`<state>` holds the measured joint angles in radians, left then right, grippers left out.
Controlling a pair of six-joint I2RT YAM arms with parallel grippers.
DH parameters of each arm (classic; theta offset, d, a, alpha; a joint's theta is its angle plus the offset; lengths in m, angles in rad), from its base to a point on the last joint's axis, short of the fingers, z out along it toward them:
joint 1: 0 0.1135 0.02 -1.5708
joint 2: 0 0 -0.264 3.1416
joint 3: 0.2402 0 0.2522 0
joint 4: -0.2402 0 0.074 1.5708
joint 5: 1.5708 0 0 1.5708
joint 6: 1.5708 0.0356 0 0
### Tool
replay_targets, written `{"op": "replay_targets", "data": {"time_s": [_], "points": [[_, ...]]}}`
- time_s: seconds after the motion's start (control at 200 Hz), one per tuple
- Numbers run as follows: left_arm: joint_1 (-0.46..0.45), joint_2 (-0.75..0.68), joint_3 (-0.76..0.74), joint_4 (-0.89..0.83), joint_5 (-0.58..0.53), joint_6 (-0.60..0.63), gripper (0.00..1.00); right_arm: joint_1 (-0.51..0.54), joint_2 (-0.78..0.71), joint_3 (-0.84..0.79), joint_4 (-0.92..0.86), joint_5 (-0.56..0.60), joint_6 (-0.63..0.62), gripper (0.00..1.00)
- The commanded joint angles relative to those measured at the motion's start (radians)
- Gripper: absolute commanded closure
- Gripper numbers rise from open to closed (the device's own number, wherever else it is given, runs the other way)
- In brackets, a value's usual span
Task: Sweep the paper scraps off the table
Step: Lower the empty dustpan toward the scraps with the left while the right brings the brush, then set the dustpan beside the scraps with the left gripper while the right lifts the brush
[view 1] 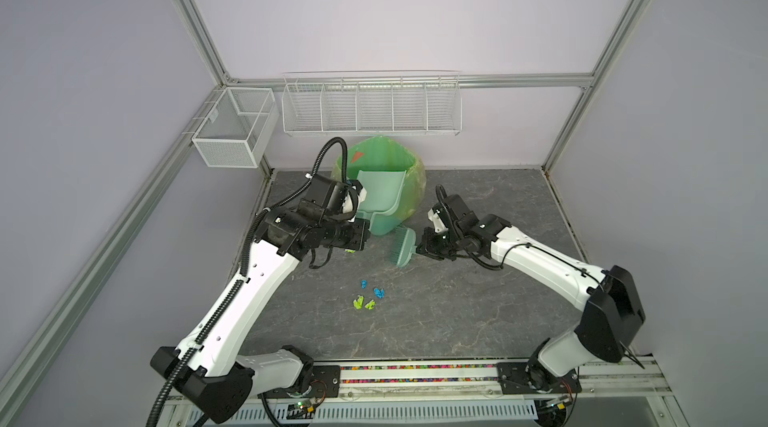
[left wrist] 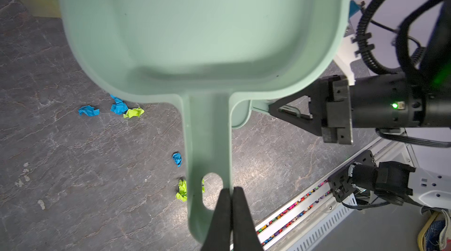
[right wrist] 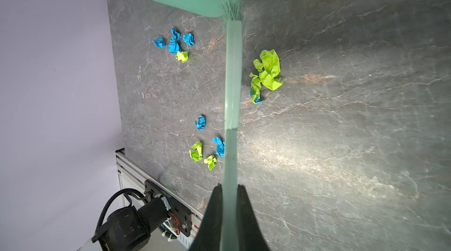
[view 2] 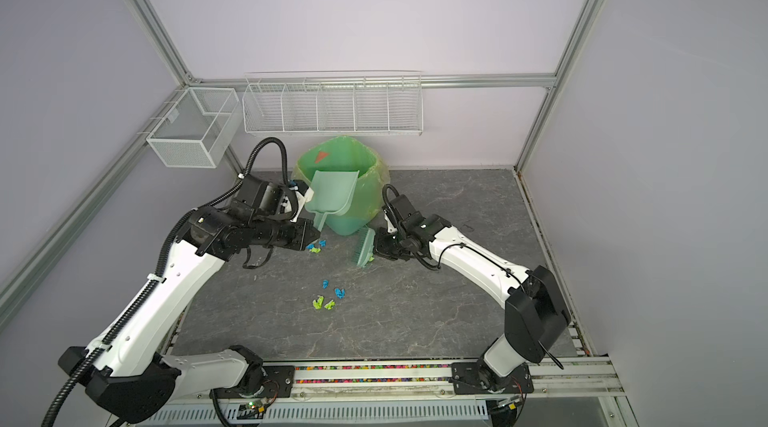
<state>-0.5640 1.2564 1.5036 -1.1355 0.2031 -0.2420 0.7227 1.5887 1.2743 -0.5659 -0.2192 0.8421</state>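
Blue and lime-green paper scraps (view 1: 370, 296) (view 2: 328, 294) (right wrist: 205, 149) lie mid-table, and another small group (view 2: 316, 245) (left wrist: 118, 107) (right wrist: 179, 44) lies nearer the bin. One more green wad (right wrist: 267, 71) sits on the brush's other side. My left gripper (view 1: 365, 234) (view 2: 318, 234) (left wrist: 231, 190) is shut on the handle of the mint dustpan (view 1: 380, 192) (view 2: 334, 192) (left wrist: 202, 30), raised in front of the bin; its pan is empty. My right gripper (view 1: 419, 248) (view 2: 374, 252) (right wrist: 229, 186) is shut on the mint brush (view 1: 403, 246) (view 2: 365, 248) (right wrist: 231, 91), above the table (view 1: 457, 300).
A green-lined bin (view 1: 374, 150) (view 2: 332, 150) stands at the back centre against the wall. Two white wire baskets (view 1: 235, 126) (view 1: 372, 103) hang on the frame rails above it. A rail with coloured beads (view 1: 415, 373) runs along the front edge between the arm bases.
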Motion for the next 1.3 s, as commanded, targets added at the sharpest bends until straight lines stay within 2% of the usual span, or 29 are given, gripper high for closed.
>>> {"op": "replay_targets", "data": {"time_s": [0.0, 0.27, 0.37, 0.565, 0.845, 0.975, 1.095, 1.3], "points": [[-0.008, -0.016, -0.011, -0.010, 0.007, 0.002, 1.00, 0.002, 0.029, 0.024, 0.041, -0.043, 0.028, 0.93], [-0.107, 0.015, -0.026, -0.019, -0.096, -0.013, 1.00, -0.074, 0.043, -0.018, -0.002, -0.063, 0.010, 0.93], [-0.136, 0.014, -0.044, 0.002, -0.086, -0.023, 1.00, -0.118, 0.027, -0.056, -0.028, -0.083, -0.017, 0.93], [-0.200, 0.036, -0.053, 0.022, -0.099, -0.037, 1.00, -0.195, -0.022, -0.122, -0.149, -0.081, -0.109, 0.93], [-0.310, 0.082, -0.072, 0.056, -0.128, -0.063, 1.00, -0.344, -0.174, -0.192, -0.332, -0.046, -0.250, 0.93], [-0.338, 0.099, -0.122, 0.119, -0.109, -0.110, 1.00, -0.370, -0.242, -0.162, -0.448, 0.033, -0.306, 0.93], [-0.358, 0.109, -0.197, 0.201, -0.113, -0.150, 1.00, -0.380, -0.283, -0.127, -0.458, -0.009, -0.308, 0.93], [-0.383, 0.162, -0.216, 0.191, -0.172, -0.133, 1.00, -0.388, -0.280, -0.007, -0.518, -0.023, -0.353, 0.93]]}}
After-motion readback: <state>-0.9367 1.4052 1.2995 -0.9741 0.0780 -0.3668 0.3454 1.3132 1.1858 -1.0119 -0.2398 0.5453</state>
